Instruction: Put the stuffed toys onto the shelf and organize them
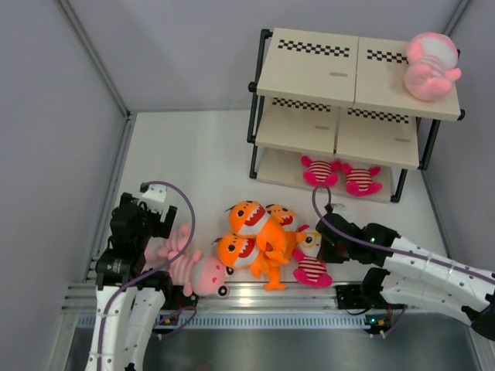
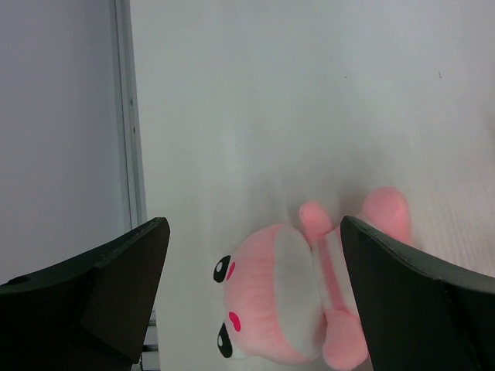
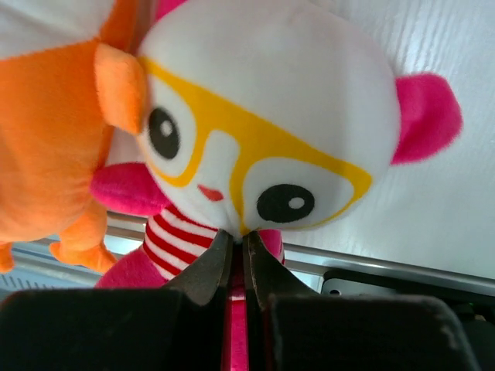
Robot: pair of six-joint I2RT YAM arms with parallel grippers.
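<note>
The left jaws hang wide apart over the pink doll [image 1: 189, 267] on the bench [image 1: 201, 154], not touching it; orange sharks [image 1: 251, 239] lie alongside; the right jaws are pinched together on the magenta toy [image 3: 263, 116] under its chin; a pick-up, seemingly; next, lift clear of the sharks and carry to the shelf [image 1: 309, 69], perhaps beside two matching toys [image 1: 321, 171].

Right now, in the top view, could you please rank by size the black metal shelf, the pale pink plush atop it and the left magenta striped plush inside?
Shelf
Pale pink plush, nearer the camera
Magenta plush
</note>
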